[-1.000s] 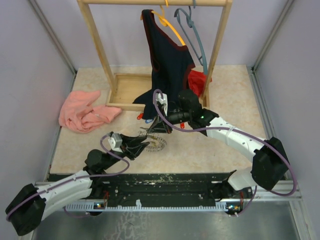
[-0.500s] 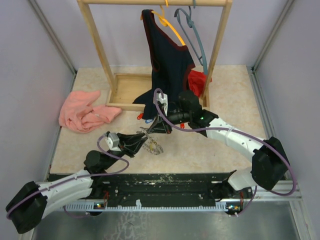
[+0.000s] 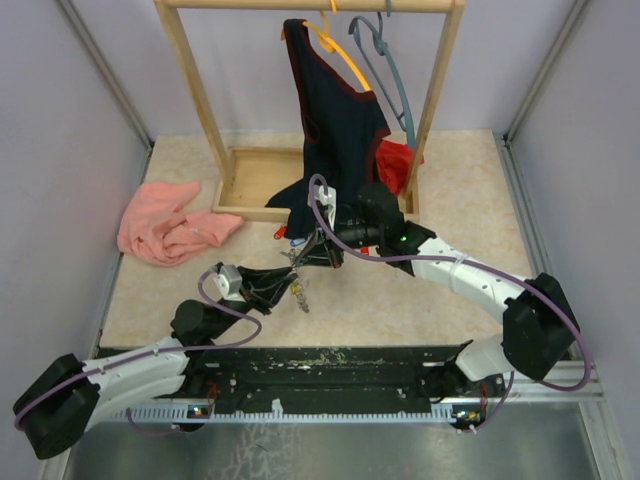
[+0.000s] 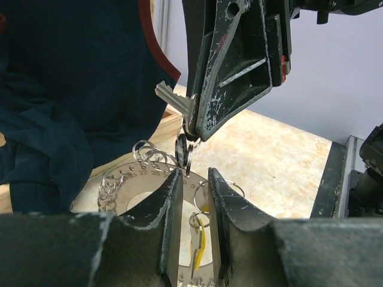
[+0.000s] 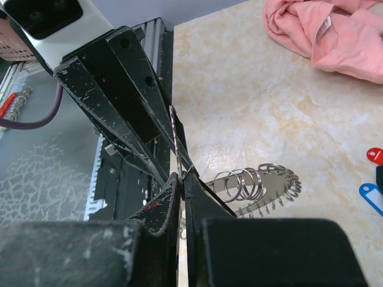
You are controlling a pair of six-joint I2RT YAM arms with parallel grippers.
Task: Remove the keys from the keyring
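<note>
The keyring (image 4: 134, 180) is a flat silver disc with numbered holes and several small split rings; it hangs tilted off the table (image 3: 300, 293) (image 5: 272, 182). My right gripper (image 4: 192, 133) (image 5: 182, 176) (image 3: 306, 257) is shut on a silver key (image 4: 169, 97) still linked to the ring's top edge. My left gripper (image 4: 194, 174) (image 3: 287, 280) sits just below, open by a narrow gap. A yellow-tagged key (image 4: 202, 239) dangles in that gap, touching neither finger. Loose red-tagged (image 5: 375, 155) and blue-tagged (image 5: 371, 195) keys lie on the table.
A wooden clothes rack (image 3: 250, 170) stands behind, with a dark garment (image 3: 335, 120) hanging close over the grippers and orange (image 3: 335, 45) and grey-blue (image 3: 388, 65) hangers. A pink cloth (image 3: 165, 225) lies at the left, a red one (image 3: 396, 158) by the rack's right post.
The keyring went from lying nearly flat to hanging tilted on edge. My left gripper stayed almost in place under it and its jaws narrowed. The right gripper stayed shut.
</note>
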